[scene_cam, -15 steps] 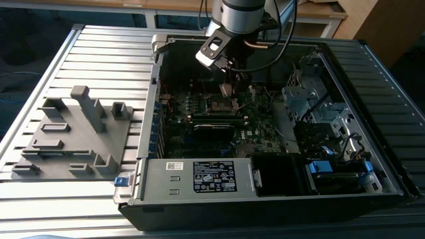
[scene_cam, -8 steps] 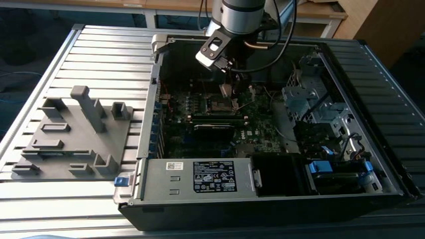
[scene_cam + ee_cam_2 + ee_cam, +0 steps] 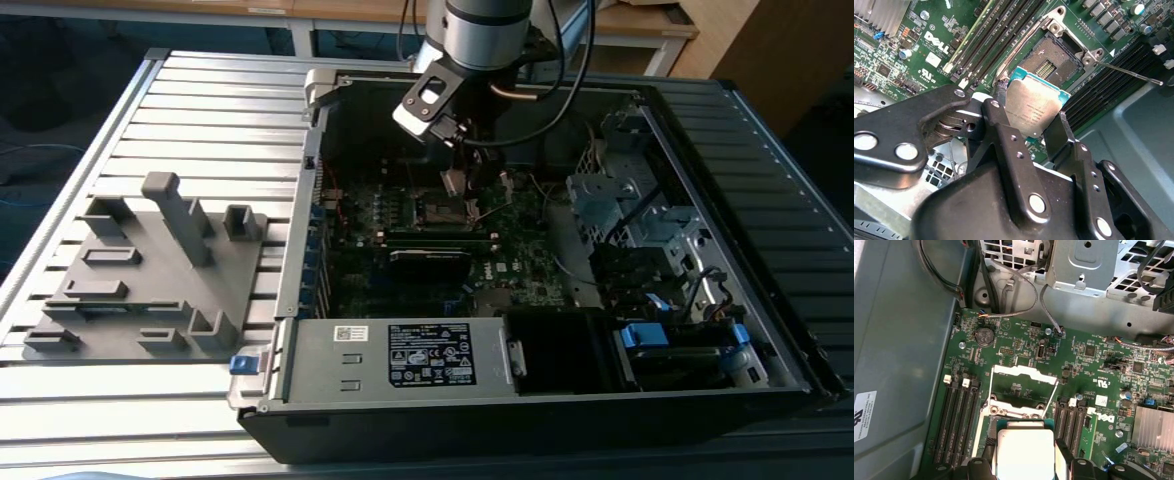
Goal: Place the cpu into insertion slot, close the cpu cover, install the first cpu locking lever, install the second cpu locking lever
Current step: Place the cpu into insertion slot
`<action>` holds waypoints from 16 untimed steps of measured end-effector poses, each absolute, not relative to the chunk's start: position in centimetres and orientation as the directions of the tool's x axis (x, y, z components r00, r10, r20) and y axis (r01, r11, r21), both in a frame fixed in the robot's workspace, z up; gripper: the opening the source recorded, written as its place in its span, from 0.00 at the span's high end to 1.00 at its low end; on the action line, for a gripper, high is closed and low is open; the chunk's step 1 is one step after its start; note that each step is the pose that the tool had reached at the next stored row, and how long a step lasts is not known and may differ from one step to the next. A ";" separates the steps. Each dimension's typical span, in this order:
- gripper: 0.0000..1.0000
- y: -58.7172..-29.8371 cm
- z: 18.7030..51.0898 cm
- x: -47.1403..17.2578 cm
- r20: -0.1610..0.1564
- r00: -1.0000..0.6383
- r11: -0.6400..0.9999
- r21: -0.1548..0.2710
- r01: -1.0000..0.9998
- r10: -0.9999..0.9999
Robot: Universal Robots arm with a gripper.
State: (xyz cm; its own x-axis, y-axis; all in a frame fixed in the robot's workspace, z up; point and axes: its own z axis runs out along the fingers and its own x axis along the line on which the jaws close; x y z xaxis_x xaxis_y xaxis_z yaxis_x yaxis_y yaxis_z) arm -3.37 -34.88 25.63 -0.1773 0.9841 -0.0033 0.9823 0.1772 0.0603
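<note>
**Chip gripped over the empty socket, cover open**

The two black fingers (image 3: 999, 132) are spread wide on the cpu (image 3: 1031, 112), pinching it by opposite edges. Its dull silver top faces the second wrist view and it sits tilted between them. In the first wrist view the same chip (image 3: 1024, 452) shows as a pale square between the fingers (image 3: 1064, 457).

Just beyond the fingertips lies the insertion slot (image 3: 1051, 60). It is bare, with its dark contact field exposed. The chip hangs over the edge of the slot nearest the fingers and is not seated in it.

On the fingers' side of the slot, the cpu cover (image 3: 1024, 371) is swung open, so the green motherboard (image 3: 1089, 365) shows through its square opening. A thin metal lever (image 3: 1134, 75) sticks out free from one corner of the socket frame.

Long black memory slots (image 3: 956, 420) run on both sides of the fingers.

In the exterior view the arm (image 3: 481, 30) reaches down into the open computer case (image 3: 534, 425). Well off towards the exterior view's left, a grey fixture (image 3: 147, 280) stands on the slatted surface (image 3: 200, 100).
</note>
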 end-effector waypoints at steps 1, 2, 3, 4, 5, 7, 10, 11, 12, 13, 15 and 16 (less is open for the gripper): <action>0.46 -34.9 25.6 -3.4 -0.003 -0.177 0.177 0.060 0.982 0.984; 0.46 -34.9 25.6 -3.4 -0.004 -0.177 0.177 0.060 0.982 0.984; 0.46 -34.9 25.6 -3.4 -0.004 -0.177 0.177 0.060 0.982 0.984; 0.46 -34.9 25.6 -3.4 -0.005 -0.177 0.177 0.060 0.982 0.984; 0.46 -34.9 25.6 -3.4 -0.007 -0.177 0.177 0.060 0.982 0.984; 0.46 -34.9 25.6 -3.4 -0.008 -0.177 0.178 0.059 0.982 0.984; 0.46 -34.9 25.6 -3.4 -0.008 -0.177 0.178 0.059 0.982 0.984; 0.46 -34.9 25.6 -3.4 -0.008 -0.177 0.178 0.059 0.982 0.984; 0.46 -34.9 25.6 -3.4 -0.008 -0.177 0.178 0.059 0.982 0.984; 0.46 -34.9 25.5 -3.4 -0.008 -0.177 0.178 0.059 0.982 0.984; 0.46 -34.9 25.5 -3.4 -0.009 -0.177 0.178 0.059 0.982 0.984; 0.46 -34.9 25.5 -3.4 -0.009 -0.177 0.178 0.059 0.982 0.984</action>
State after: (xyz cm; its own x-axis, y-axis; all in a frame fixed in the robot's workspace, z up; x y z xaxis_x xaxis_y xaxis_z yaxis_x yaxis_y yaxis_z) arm -3.37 -34.88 25.52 -0.1773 0.9841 -0.0086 0.9823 0.1775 0.0594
